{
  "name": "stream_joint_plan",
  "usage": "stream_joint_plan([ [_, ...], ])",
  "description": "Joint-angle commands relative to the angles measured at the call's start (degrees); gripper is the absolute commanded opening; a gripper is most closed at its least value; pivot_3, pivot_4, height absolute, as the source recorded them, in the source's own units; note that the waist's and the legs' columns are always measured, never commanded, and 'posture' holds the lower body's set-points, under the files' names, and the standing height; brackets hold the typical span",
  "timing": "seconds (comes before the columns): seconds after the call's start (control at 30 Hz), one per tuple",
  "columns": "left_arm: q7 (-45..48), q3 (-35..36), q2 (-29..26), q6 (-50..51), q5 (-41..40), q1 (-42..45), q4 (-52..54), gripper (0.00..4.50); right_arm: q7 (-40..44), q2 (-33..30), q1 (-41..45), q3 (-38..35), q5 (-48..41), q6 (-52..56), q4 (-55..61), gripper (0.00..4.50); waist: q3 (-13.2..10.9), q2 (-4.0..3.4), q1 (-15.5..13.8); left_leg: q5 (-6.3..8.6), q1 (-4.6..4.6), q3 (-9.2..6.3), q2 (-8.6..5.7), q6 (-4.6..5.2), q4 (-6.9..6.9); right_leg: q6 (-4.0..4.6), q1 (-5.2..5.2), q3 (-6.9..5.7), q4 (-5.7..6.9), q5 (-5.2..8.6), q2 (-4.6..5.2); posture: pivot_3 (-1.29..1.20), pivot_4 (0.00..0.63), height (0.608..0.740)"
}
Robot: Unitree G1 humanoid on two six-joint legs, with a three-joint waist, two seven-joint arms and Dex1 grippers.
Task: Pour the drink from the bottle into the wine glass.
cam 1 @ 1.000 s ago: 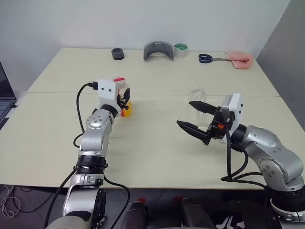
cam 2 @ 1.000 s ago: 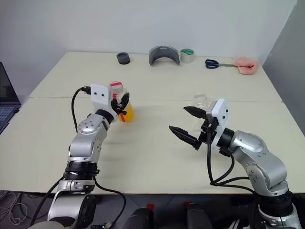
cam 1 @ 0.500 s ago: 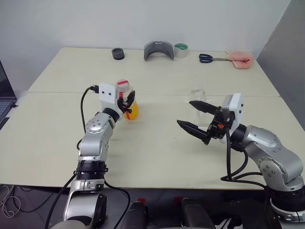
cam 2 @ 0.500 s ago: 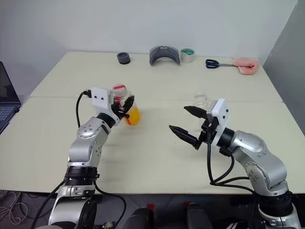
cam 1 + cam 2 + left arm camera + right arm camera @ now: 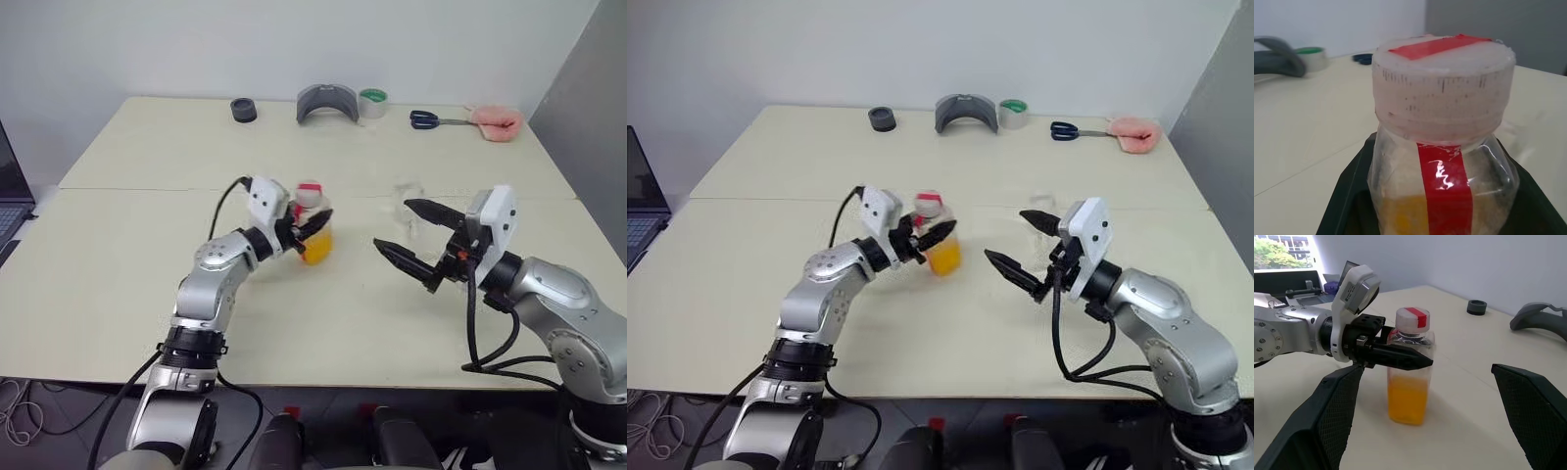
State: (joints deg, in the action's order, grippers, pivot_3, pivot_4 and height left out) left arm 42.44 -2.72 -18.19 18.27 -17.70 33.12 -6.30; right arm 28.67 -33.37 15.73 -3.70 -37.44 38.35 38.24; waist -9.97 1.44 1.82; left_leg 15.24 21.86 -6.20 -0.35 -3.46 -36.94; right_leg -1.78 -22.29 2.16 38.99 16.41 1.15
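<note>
The left gripper [image 5: 926, 238] is clamped on the bottle [image 5: 939, 237] around its shoulder, just under the cap [image 5: 1442, 83], and holds it upright over the table [image 5: 921, 323] near the middle, with the orange drink [image 5: 1406, 399] filling roughly its lower half. The cap is on the bottle. The right gripper [image 5: 1024, 250] stands spread wide and empty, close beside the bottle, its 2 fingers aimed toward it. The wine glass [image 5: 409, 199] stands on the table just behind the right gripper, faint against the pale top, well apart from the bottle.

The step in hand looks like bringing the bottle to the right gripper so the cap can come off. To do it well, the bottle should stay upright and steady, the left grip firm below the cap so the cap stays free. The right fingers should close squarely on the cap's ribbed side, not on the neck. The right arm should also keep clear of the wine glass behind it, which a careless elbow could tip
</note>
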Motion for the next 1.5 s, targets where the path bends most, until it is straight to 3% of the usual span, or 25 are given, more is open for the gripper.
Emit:
stream_joint_plan([
  [0.03, 6.4, -1.3, 0.4, -1.1, -2.7, 4.0, 0.3, 1.94, -4.0, 1.0, 1.0, -2.8, -4.5, 3.1, 4.7, 4.5, 0.0, 0.0, 0.0, 0.0, -0.01, 0.0, 0.0, 0.0, 0.0, 0.0, 0.0, 0.0, 0.01, 0.0, -0.01, 0.0, 0.15, 0.74],
  [0.23, 16.9, -4.6, 1.8, -2.1, -4.3, 7.5, -2.8, 1.92, -9.5, 5.6, 6.5, 0.1, -7.1, 7.0, 4.4, 4.5, 0.0, -0.01, 0.1, 0.0, -0.02, 0.01, 0.01, 0.0, 0.0, 0.0, 0.0, 0.01, 0.01, 0.0, -0.04, 0.0, 0.15, 0.74],
  [0.4, 20.4, -5.7, 2.6, -3.0, -3.7, 8.5, -4.1, 1.92, -11.0, 7.5, 10.5, 4.7, -2.3, 5.9, 1.5, 4.5, 0.0, -0.01, 0.2, 0.0, -0.01, 0.03, 0.01, 0.01, 0.0, 0.0, -0.03, 0.04, 0.02, 0.0, -0.03, 0.0, 0.15, 0.74],
  [0.93, 22.9, -6.0, 1.9, -5.1, -2.1, 8.3, -5.1, 1.92, -9.8, 9.0, 14.5, 8.5, 5.6, 6.3, -3.6, 4.5, 0.0, -0.02, 0.1, 0.0, 0.02, 0.01, -0.01, 0.01, 0.0, 0.0, -0.05, 0.02, 0.01, 0.0, -0.02, 0.0, 0.15, 0.74],
  [1.03, 23.0, -6.1, 1.8, -5.3, -1.9, 8.1, -5.0, 1.92, -9.2, 8.9, 14.3, 8.8, 5.4, 7.3, -3.3, 3.88, 0.0, -0.02, 0.1, 0.0, 0.02, 0.0, 0.0, 0.01, 0.0, 0.0, -0.05, 0.01, 0.01, 0.0, -0.02, 0.0, 0.15, 0.74],
  [1.23, 23.1, -6.1, 1.9, -5.6, -1.5, 8.0, -4.7, 1.92, -8.6, 9.0, 14.3, 9.2, 5.6, 8.1, -3.1, 1.86, 0.0, -0.02, 0.1, 0.0, 0.02, 0.0, 0.0, 0.01, 0.01, 0.0, -0.05, 0.01, 0.01, 0.0, -0.02, 0.0, 0.15, 0.74],
  [1.43, 23.7, -6.2, 1.8, -5.6, -1.6, 8.1, -4.3, 1.92, -5.2, 7.7, 13.8, 10.2, 6.3, 6.9, -3.5, 1.85, 0.0, -0.02, 0.1, 0.0, 0.02, 0.0, 0.0, 0.01, 0.01, 0.0, -0.05, 0.01, 0.01, 0.0, -0.02, 0.0, 0.15, 0.74],
  [1.5, 24.2, -6.4, 1.7, -5.5, -1.8, 8.3, -4.1, 1.92, -0.4, 6.8, 13.9, 10.3, 5.6, 4.1, -4.9, 1.85, 0.0, -0.02, 0.1, 0.0, 0.02, 0.0, 0.0, 0.01, 0.01, 0.0, -0.05, 0.01, 0.01, 0.0, -0.02, 0.0, 0.15, 0.74],
])
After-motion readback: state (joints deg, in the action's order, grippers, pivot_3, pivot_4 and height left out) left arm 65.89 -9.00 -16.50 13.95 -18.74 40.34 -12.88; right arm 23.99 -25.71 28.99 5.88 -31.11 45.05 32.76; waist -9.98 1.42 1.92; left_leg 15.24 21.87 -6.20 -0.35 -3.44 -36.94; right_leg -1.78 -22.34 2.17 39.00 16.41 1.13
